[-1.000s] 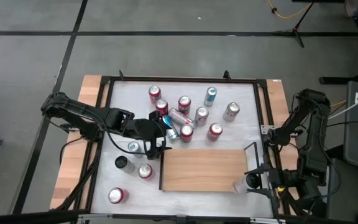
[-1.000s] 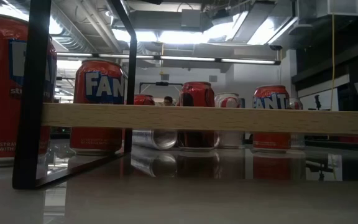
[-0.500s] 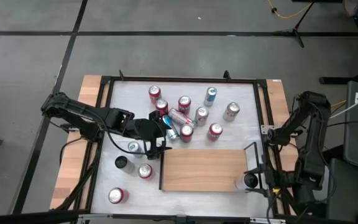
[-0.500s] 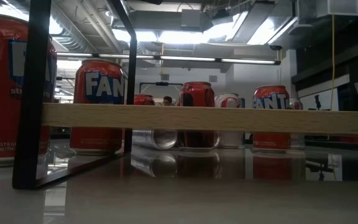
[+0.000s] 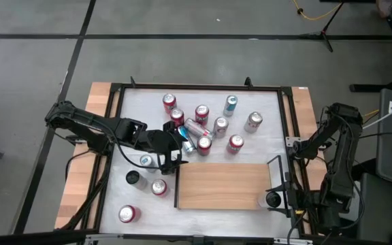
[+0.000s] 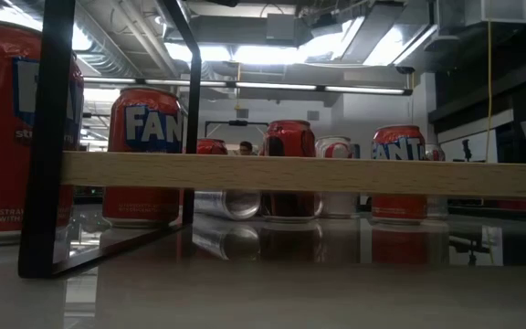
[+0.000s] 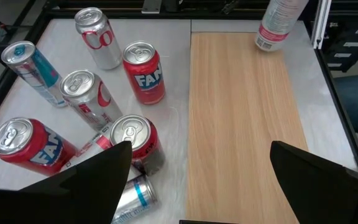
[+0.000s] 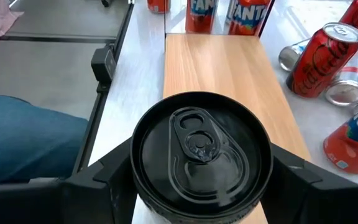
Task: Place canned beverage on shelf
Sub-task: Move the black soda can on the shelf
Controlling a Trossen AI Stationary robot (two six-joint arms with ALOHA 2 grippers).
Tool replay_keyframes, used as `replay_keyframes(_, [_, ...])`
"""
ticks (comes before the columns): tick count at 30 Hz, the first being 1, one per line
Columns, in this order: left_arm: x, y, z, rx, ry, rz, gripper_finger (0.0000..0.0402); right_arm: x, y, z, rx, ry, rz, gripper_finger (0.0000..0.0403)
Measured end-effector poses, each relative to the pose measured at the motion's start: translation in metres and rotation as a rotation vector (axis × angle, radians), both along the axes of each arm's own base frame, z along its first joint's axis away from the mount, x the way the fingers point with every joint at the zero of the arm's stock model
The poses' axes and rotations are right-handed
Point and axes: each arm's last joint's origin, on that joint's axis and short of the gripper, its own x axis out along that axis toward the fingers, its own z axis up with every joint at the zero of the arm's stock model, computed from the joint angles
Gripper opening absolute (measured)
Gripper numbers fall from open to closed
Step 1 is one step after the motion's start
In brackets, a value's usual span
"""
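The shelf is a light wooden board raised above the white table, with black rails at its short ends. My right gripper is at its near right corner, shut on a white and pink can with a black top. From the left wrist view the can stands at the board's end; whether its bottom rests there I cannot tell. My left gripper hangs open over the loose cans off the shelf's far left corner and touches nothing. My right gripper pinches the can between its two fingers, on opposite sides of its wall just under the black top rim. It reaches in from the table's right side, slanting down. The can stands upright in the hold with its top up.
Several red, silver and blue cans stand or lie beyond the shelf's far edge, and more stand left of it. A black frame runs round the table. Blue cloth shows beyond the table's edge. The board's middle is bare.
My right gripper has sunk a little toward the shelf's right end with the can and has rolled slightly, so the can stands more upright than before.
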Motion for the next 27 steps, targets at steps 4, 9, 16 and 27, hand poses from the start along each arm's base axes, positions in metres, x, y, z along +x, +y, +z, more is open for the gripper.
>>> replay_keyframes(4, [0.0001, 0.0000, -0.0001, 0.000, 0.000, 0.000, 0.0374, -0.0001, 0.0000, -0.0002, 0.001, 0.008, 0.003, 0.0243])
replay_keyframes(9, [0.0001, 0.0001, -0.0002, 0.000, 0.001, 0.000, 0.0374, -0.0001, 0.0001, -0.0003, 0.002, 0.012, 0.005, 0.0243])
replay_keyframes(16, [0.0001, 0.0000, -0.0002, 0.000, 0.001, 0.000, 0.0374, -0.0009, 0.0008, -0.0015, 0.031, 0.066, 0.017, 0.0259])
replay_keyframes(27, [0.0001, 0.0001, -0.0001, 0.000, 0.001, 0.000, 0.0374, -0.0013, -0.0008, -0.0024, 0.015, 0.074, 0.015, 0.0268])
